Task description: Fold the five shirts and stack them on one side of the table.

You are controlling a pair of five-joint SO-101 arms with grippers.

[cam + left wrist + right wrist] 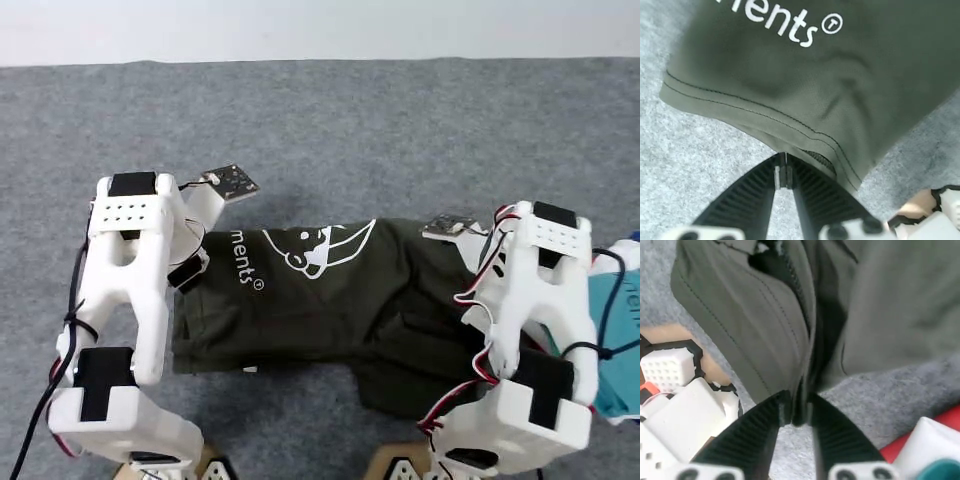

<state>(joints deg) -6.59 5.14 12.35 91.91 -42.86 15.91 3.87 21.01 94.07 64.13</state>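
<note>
Olive shirt (330, 295) lies rumpled on the table (400, 120), left gripper (785, 176) and right gripper (799, 412) each pinching an edge, apparently to fold it.

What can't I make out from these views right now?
Teal cloth, high view: cut off by the picture's edge and partly under the right arm; how many shirts lie there is hidden.
Green shirt, high view: one end lies under the right arm, so its fold there is hidden.
Left gripper, left wrist view: tips meet at the hem; whether cloth is pinched is unclear.
</note>
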